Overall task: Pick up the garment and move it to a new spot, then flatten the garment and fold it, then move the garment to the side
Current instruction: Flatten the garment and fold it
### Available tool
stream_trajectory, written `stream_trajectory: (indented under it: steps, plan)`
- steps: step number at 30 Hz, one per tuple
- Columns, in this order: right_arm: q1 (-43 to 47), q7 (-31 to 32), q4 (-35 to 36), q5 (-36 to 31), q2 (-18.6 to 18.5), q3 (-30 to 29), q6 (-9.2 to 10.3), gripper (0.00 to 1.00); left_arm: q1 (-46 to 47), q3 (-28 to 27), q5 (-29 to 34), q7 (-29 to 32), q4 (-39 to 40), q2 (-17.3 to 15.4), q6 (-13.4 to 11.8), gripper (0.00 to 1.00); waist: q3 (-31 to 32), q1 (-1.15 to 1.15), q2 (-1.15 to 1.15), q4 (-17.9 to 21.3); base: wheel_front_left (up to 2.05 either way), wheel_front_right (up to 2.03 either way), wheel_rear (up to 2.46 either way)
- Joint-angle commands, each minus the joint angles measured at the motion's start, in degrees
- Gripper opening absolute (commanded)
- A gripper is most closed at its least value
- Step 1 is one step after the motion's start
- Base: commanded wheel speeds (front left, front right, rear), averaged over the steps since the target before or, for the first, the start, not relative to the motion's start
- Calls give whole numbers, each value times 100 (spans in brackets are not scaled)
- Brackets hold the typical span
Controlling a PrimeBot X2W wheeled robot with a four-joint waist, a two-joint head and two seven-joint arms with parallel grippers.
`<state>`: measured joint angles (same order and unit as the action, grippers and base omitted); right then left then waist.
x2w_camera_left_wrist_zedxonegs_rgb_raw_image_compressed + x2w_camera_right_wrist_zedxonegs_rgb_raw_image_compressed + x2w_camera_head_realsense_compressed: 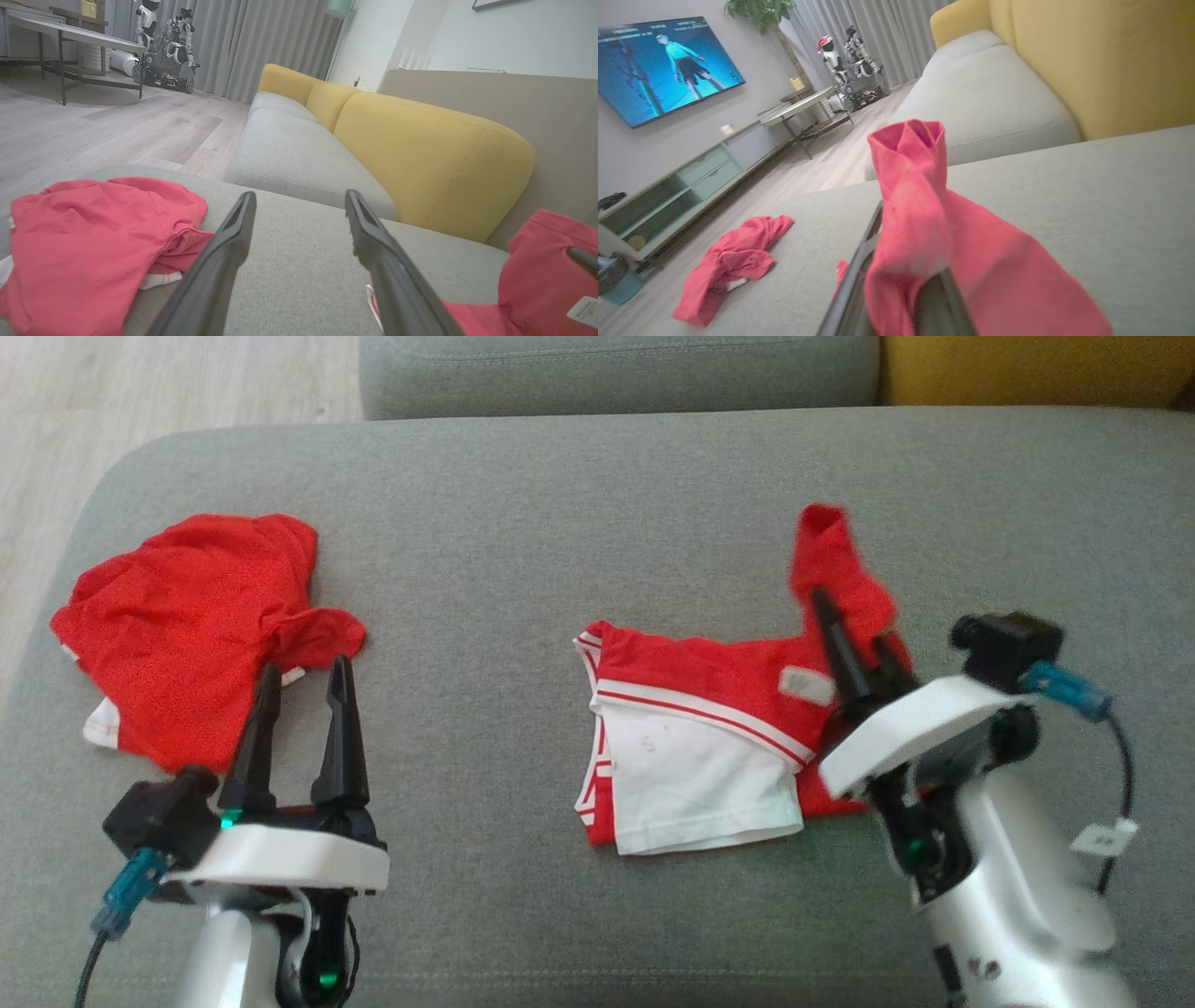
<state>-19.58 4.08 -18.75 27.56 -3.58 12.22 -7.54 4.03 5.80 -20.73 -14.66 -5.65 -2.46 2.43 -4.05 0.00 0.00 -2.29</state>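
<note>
A crumpled red garment [187, 625] lies at the left of the grey sofa cushion [523, 523], beside the left gripper [303, 672], whose fingers are spread wide and empty. Further right, the red-and-white shirt [709, 747] lies half folded, and the right gripper [851, 621] pinches its raised red sleeve [826, 537]. Folding appears unfinished, and the move aside is not yet made.

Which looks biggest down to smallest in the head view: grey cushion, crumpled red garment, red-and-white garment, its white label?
1. Grey cushion.
2. Crumpled red garment and red-and-white garment: too alike to rank.
3. White label.
</note>
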Motion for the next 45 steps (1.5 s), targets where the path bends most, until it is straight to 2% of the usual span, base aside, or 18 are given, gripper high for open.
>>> stream_trajectory:
  steps: [1, 9, 22, 23, 24, 29, 34, 40, 45]
  plan:
    - [-43, 16, 300, 119, 68, 281, 5, 0, 146, -160, -27, -34, 184, -42, -38, 100, 13, 0, 0, -45, 0, 0, 0]
    - [-8, -168, 140, 492, 69, 1022, 5, 0, 156, -161, -85, -34, 188, -42, -48, 100, -95, 0, 0, -204, 0, 0, 0]
    - [-493, -761, -1073, 1148, 69, 2084, 5, 0, 278, -46, -153, -34, 149, -42, -57, 100, -369, 0, 0, -459, 0, 0, 0]
    - [-527, -797, -1191, 1172, 69, 2153, 5, 30, 284, -45, -152, -34, 141, -42, -55, 100, -375, 0, 0, -472, 0, 0, 0]
    - [-550, -819, -1284, 1230, 69, 2231, 5, 100, 290, -48, -150, -34, 131, -42, -52, 100, -379, 0, 0, -484, 0, 0, 0]
    - [-702, -957, -1494, 1477, 69, 2584, 5, 100, 290, -113, -139, -34, 101, -42, -55, 100, -337, 0, 0, -461, 0, 0, 0]
    - [-887, -1095, -1577, 1515, 70, 2582, 5, 100, 266, -142, -118, -34, 92, -42, -63, 100, -251, 0, 0, -366, 0, 0, 0]
    - [-1193, -1202, -1601, 1259, 70, 2203, 5, 100, 213, -162, -88, -34, 118, -42, -64, 100, -119, 0, 0, -164, 0, 0, 0]
    - [-1338, -1199, -1531, 612, 70, 1600, 5, 100, 183, -194, -71, -34, 179, -42, -69, 100, -55, 0, 0, 7, 0, 0, 0]
